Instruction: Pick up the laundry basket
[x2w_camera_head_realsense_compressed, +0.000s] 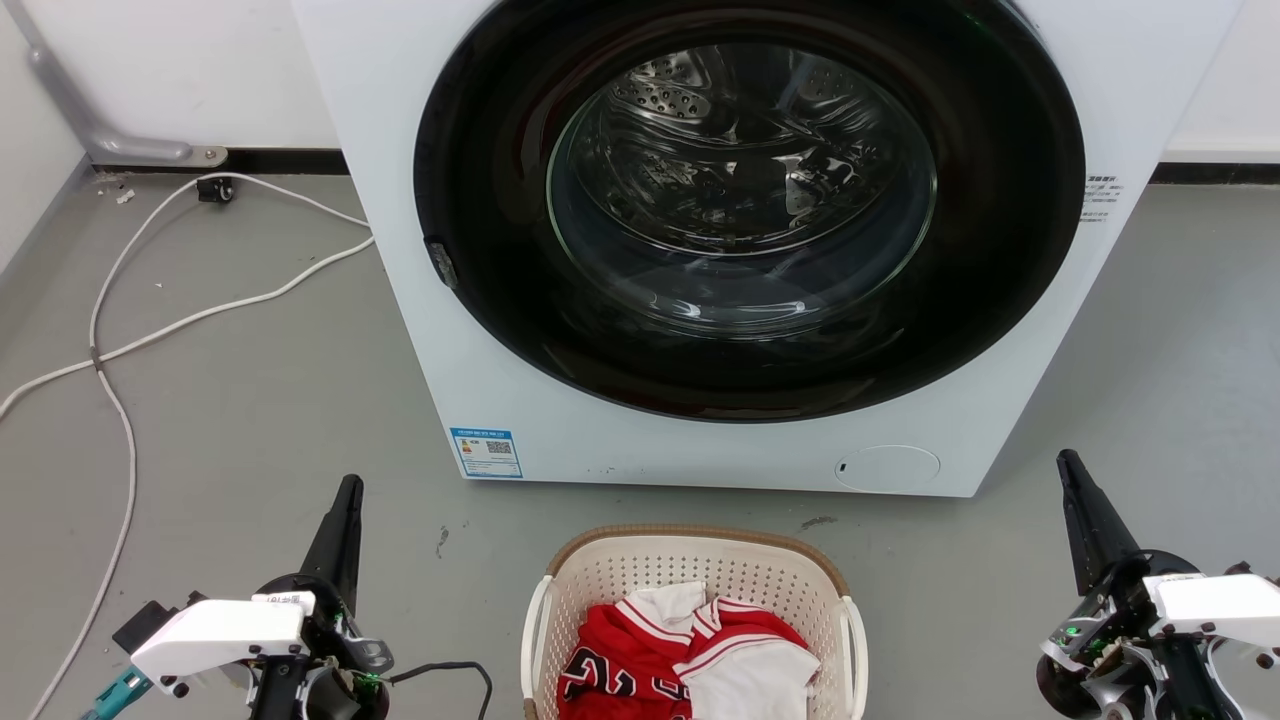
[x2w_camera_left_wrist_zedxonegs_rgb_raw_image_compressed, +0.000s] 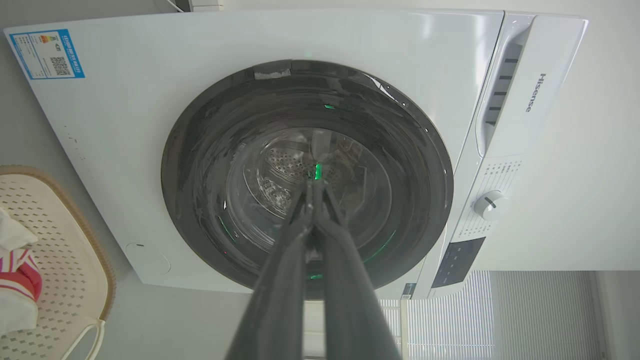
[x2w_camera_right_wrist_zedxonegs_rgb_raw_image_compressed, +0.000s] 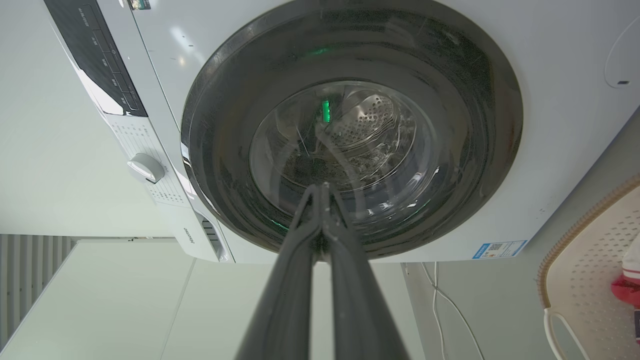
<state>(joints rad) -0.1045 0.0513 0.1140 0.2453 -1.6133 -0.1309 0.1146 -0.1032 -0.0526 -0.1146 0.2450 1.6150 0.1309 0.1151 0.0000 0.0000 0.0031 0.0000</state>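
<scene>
The laundry basket (x2w_camera_head_realsense_compressed: 600, 575), cream-white with a brown woven-look rim, sits on the floor at the bottom centre of the head view, in front of the washing machine. It holds red and white clothes (x2w_camera_head_realsense_compressed: 690, 655). White handles show on both its sides. My left gripper (x2w_camera_head_realsense_compressed: 345, 490) stands shut at the lower left, well apart from the basket. At the lower right, my right gripper (x2w_camera_head_realsense_compressed: 1068, 462) is also shut and just as far away. The basket (x2w_camera_left_wrist_zedxonegs_rgb_raw_image_compressed: 60, 250) lies at the left edge of the left wrist view, beside my left gripper (x2w_camera_left_wrist_zedxonegs_rgb_raw_image_compressed: 311, 186), and the basket (x2w_camera_right_wrist_zedxonegs_rgb_raw_image_compressed: 585, 265) at the right edge of the right wrist view, beside my right gripper (x2w_camera_right_wrist_zedxonegs_rgb_raw_image_compressed: 321, 187).
A white front-loading washing machine (x2w_camera_head_realsense_compressed: 520, 330) with a dark round door (x2w_camera_head_realsense_compressed: 750, 200) stands right behind the basket. White cables (x2w_camera_head_realsense_compressed: 130, 330) trail over the grey floor at the left. A grey pipe (x2w_camera_head_realsense_compressed: 70, 110) runs along the back left wall.
</scene>
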